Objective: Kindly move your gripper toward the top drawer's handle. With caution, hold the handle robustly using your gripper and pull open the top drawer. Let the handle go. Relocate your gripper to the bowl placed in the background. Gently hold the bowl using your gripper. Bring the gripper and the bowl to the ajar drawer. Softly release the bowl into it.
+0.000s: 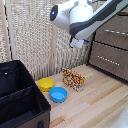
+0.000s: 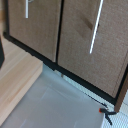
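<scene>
Yellow bowl [image 1: 46, 84] sits upright on the wood floor, touching the blue one. Top drawer [image 1: 116, 33] looks closed, handle [image 1: 116, 32] untouched.

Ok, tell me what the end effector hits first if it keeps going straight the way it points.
Probably a brown drawer front of the dresser, which fills the wrist view with its silvery handle; which drawer and how far is unclear.

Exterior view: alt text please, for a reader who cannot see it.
A white robot arm's hand hangs near a brown dresser with silver-handled drawers. Below on the wooden floor sit a yellow bowl, a blue bowl and a patterned packet.
</scene>
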